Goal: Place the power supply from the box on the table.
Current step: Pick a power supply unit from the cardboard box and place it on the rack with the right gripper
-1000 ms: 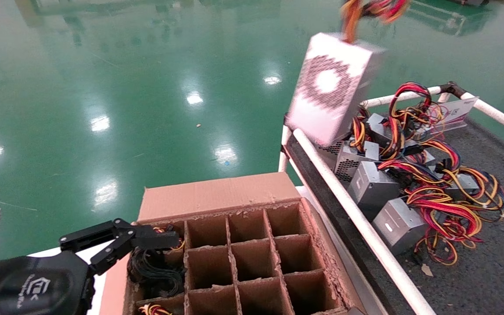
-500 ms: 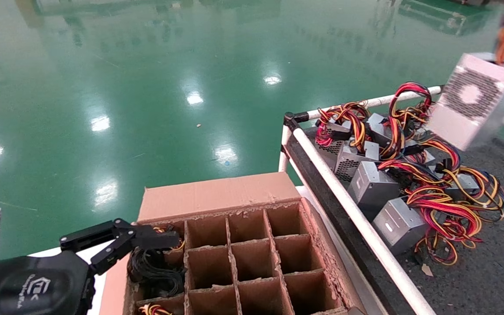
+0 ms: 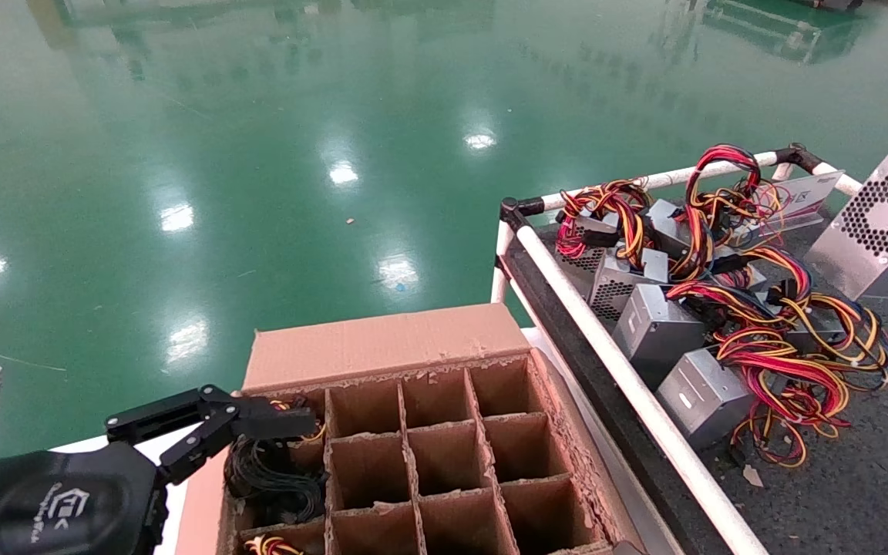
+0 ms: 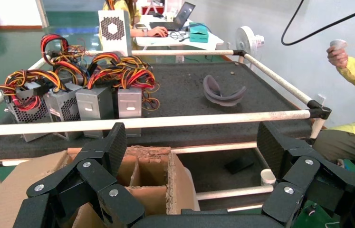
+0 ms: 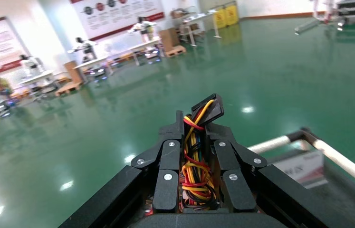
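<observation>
power supply [image 3: 879, 227] wires cut off at frame edge, right claw unseen in head view

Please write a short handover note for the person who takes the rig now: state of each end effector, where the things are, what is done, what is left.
Right end effector: shut on the wire bundle of the power supply, which is over the far right part of the table; whether it rests there cannot be told.
Left end effector: open, idle over the box, near the black cable coil.
Done: the unit is out of the box.
Left: set it down if needed, release the wires, withdraw.
Other power supplies already lie on the table.
</observation>
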